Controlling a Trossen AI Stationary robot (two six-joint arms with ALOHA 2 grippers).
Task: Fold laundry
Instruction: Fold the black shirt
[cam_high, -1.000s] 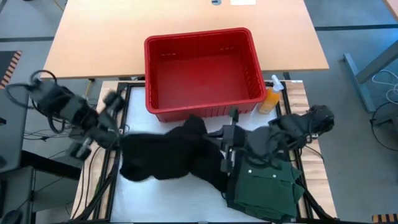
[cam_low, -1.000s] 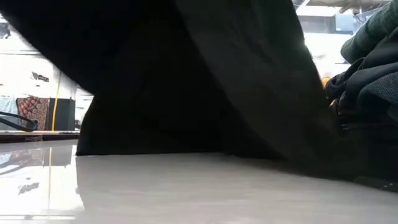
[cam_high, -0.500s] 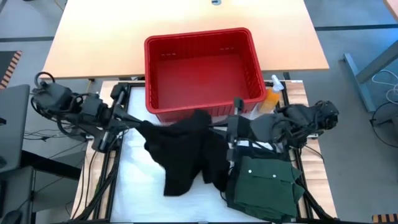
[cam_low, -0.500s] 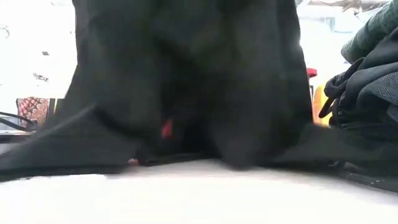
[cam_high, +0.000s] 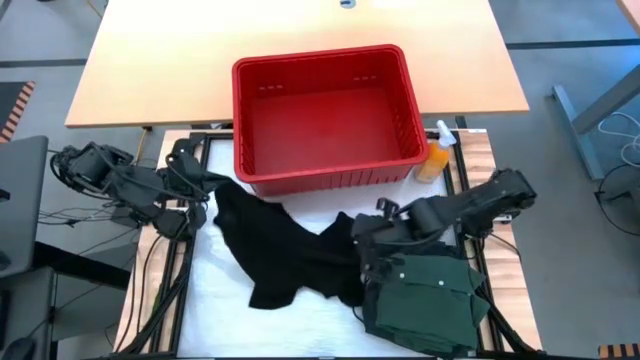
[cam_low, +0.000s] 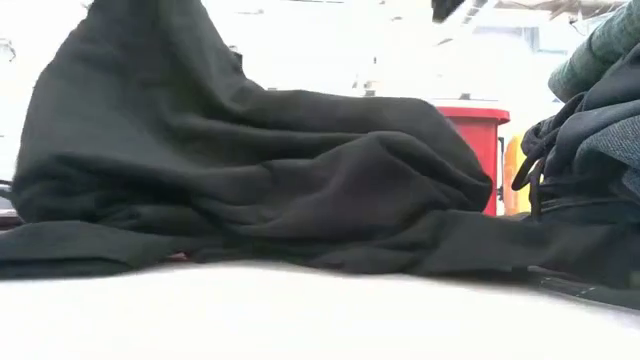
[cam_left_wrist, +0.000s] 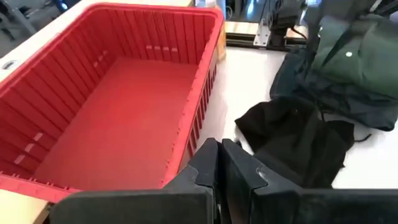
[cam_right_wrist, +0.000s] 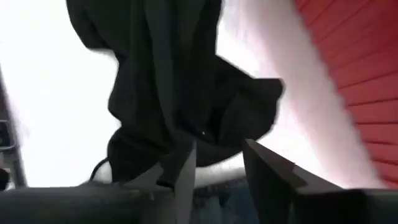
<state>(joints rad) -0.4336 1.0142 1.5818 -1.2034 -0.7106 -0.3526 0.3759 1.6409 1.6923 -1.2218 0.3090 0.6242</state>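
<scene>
Fabric from the black garment (cam_high: 285, 255) has dropped: a second ago I had it stretched in the air between both arms, and now it lies slumped on the white bench (cam_high: 220, 310), a rumpled heap filling the low view. It sits between the green buttoned shirt (cam_high: 425, 295) at the near right and the red basket (cam_high: 325, 110) beyond. My left end effector (cam_left_wrist: 219, 163) still holds the garment's left end – its fingers are closed on the black fabric, drawn back at the bench's left edge beside the basket. My right end effector (cam_right_wrist: 217, 163) is open, a narrow gap between its fingers, hovering over the garment's right end. So I judge this a release on the right only; spreading flat comes next – no fold yet. Farther off stands the orange spray bottle (cam_high: 434, 155). No readable label anywhere.
</scene>
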